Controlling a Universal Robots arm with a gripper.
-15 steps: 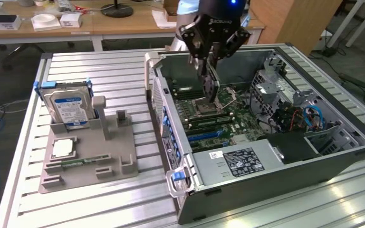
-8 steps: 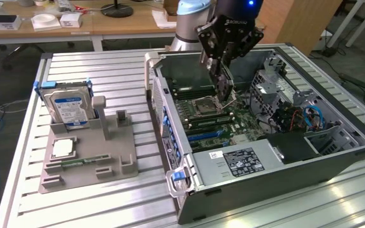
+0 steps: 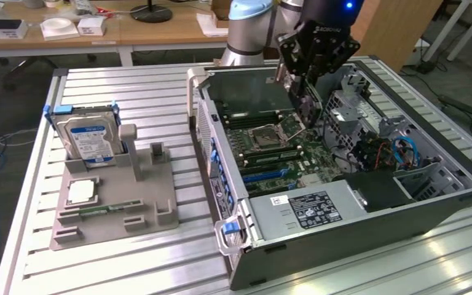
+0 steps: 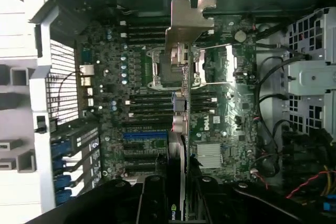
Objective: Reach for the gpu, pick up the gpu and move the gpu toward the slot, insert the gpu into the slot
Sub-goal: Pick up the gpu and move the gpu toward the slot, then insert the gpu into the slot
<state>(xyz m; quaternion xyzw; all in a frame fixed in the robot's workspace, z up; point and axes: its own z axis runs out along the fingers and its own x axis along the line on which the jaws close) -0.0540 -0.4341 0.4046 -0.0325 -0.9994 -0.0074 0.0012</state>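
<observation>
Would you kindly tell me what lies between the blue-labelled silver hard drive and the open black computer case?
In the exterior view: two upright grey fixture posts, then a bare strip of slatted metal table.

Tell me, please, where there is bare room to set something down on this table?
Bare slatted table lies between the grey fixture and the near edge, and beyond the hard drive. The strip between fixture and computer case is narrow. Inside it is crowded: the gripper holds the gpu over the motherboard.
</observation>
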